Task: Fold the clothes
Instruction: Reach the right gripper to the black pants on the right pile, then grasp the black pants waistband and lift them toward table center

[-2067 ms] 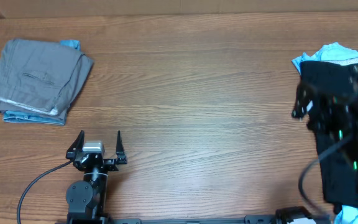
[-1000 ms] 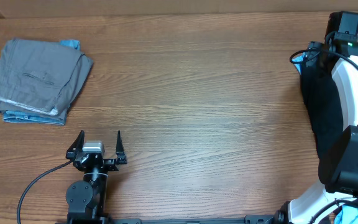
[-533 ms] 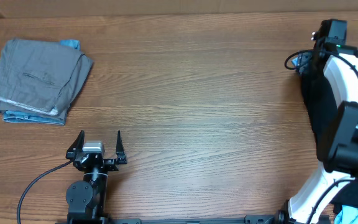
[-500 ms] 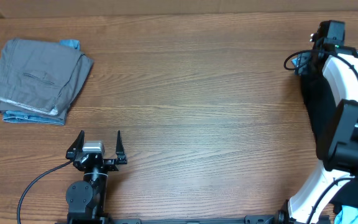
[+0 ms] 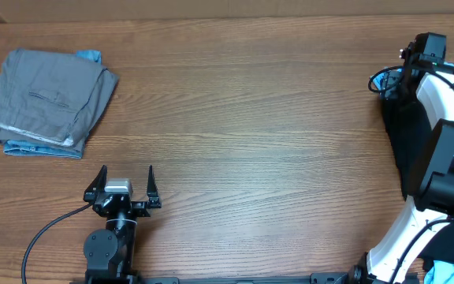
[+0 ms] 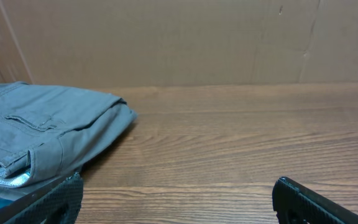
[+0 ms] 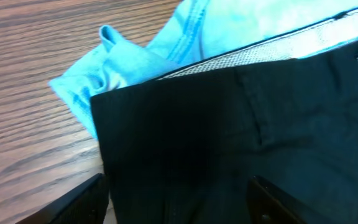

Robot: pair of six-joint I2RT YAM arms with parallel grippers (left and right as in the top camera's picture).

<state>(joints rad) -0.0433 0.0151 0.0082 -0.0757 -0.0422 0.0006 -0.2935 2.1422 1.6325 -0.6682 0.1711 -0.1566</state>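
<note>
Two garments lie heaped at the far right edge of the table, black trousers over light blue T-shirt, and the step in hand looks like the first pick-up. Arm stretched far, the right gripper hovers above the black cloth, jaws spread and empty; next it likely must drop and pinch a hem. Near the front the left gripper rests, jaws wide, empty.

black garment — atop light blue garment | wooden table at left | gripper spread over black fabric
</note>
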